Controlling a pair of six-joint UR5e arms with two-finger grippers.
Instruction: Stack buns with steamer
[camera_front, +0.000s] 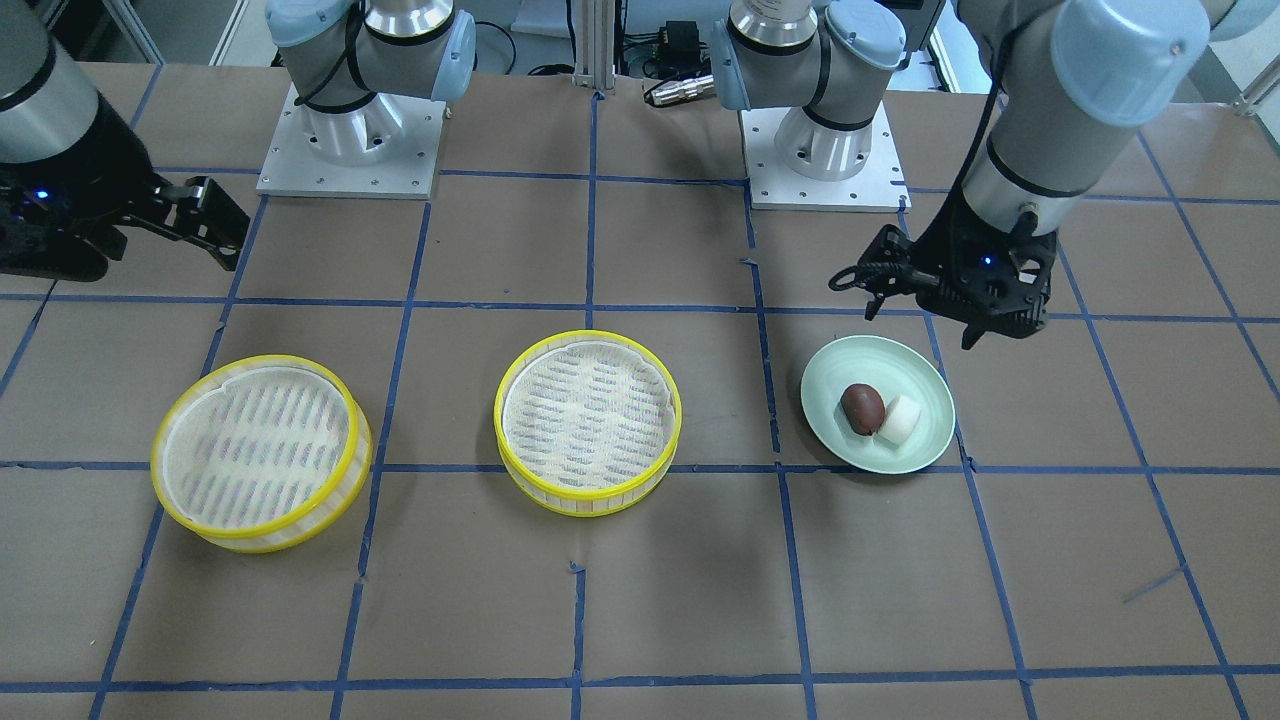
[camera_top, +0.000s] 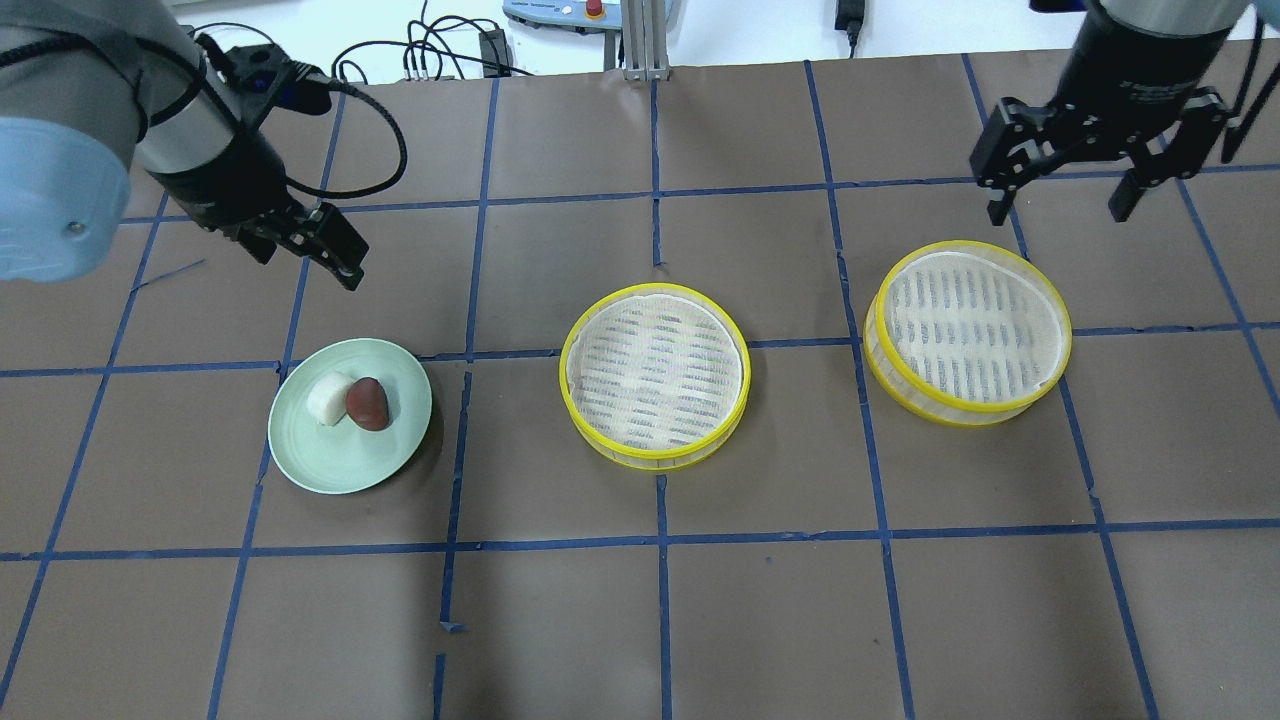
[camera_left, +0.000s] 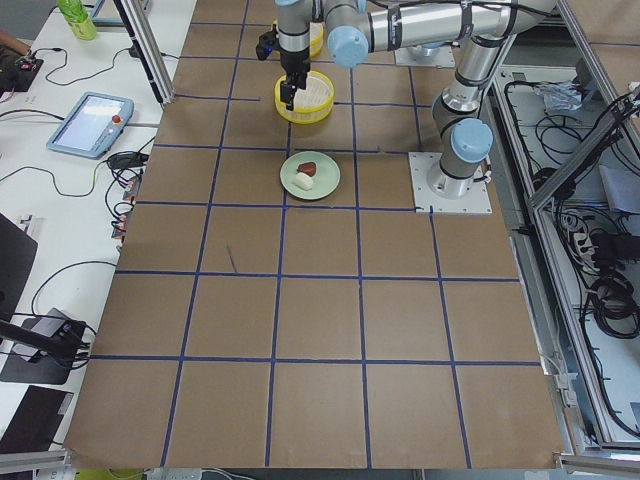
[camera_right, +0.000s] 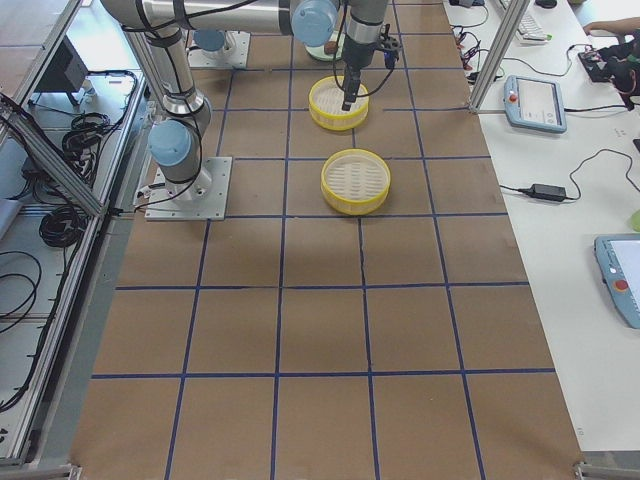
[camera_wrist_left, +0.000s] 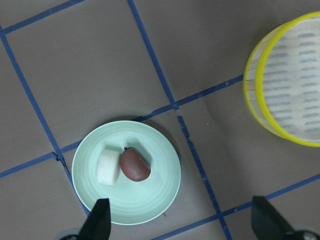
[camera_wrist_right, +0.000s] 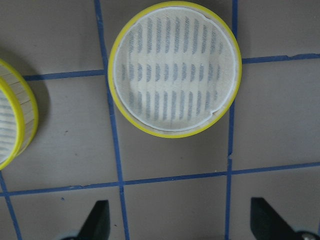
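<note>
A white blocky bun (camera_top: 328, 398) and a dark reddish-brown oval bun (camera_top: 368, 403) lie touching on a pale green plate (camera_top: 340, 470). Two empty yellow steamer trays stand on the table, one in the middle (camera_top: 655, 375) and one to the right (camera_top: 967, 330). My left gripper (camera_top: 308, 255) is open and empty, held above the table just beyond the plate. In the left wrist view the buns (camera_wrist_left: 135, 165) lie ahead of its fingertips (camera_wrist_left: 97, 220). My right gripper (camera_top: 1058, 200) is open and empty, hovering beyond the right steamer (camera_wrist_right: 174, 70).
The table is brown with a grid of blue tape lines. The arm bases (camera_front: 350, 140) stand on plates at the robot's side. Cables and a control box (camera_top: 420, 50) lie past the far edge.
</note>
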